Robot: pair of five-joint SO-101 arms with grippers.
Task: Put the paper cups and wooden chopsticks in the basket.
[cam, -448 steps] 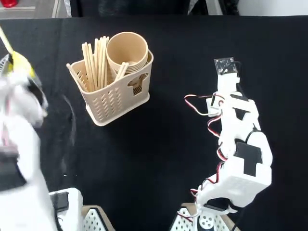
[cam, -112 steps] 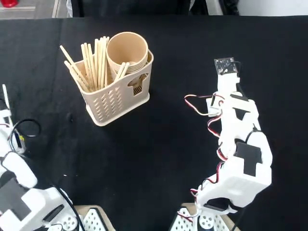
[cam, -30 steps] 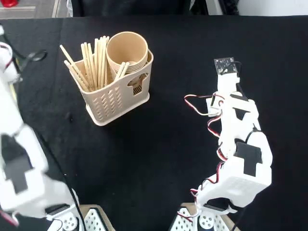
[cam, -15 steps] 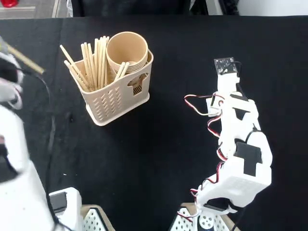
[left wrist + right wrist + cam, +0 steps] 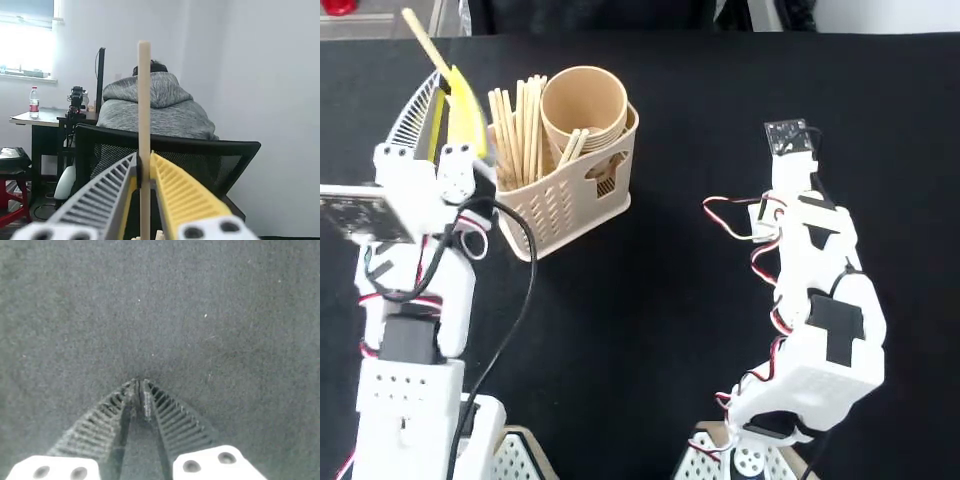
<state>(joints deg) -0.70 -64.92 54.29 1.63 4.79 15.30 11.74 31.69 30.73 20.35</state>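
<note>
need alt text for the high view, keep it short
The left gripper holds one wooden chopstick raised beside a beige basket, which holds stacked paper cups and a bundle of chopsticks. The right arm is folded over the black table, apart from the basket.

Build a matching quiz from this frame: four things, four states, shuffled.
Things:
1. left gripper
2. right gripper
3. paper cups
4. basket

States:
a. stacked inside the basket
b. shut on a chopstick
c. standing on the black table
d. shut with nothing in it, over the table

Pairs: 1-b, 2-d, 3-a, 4-c
</note>
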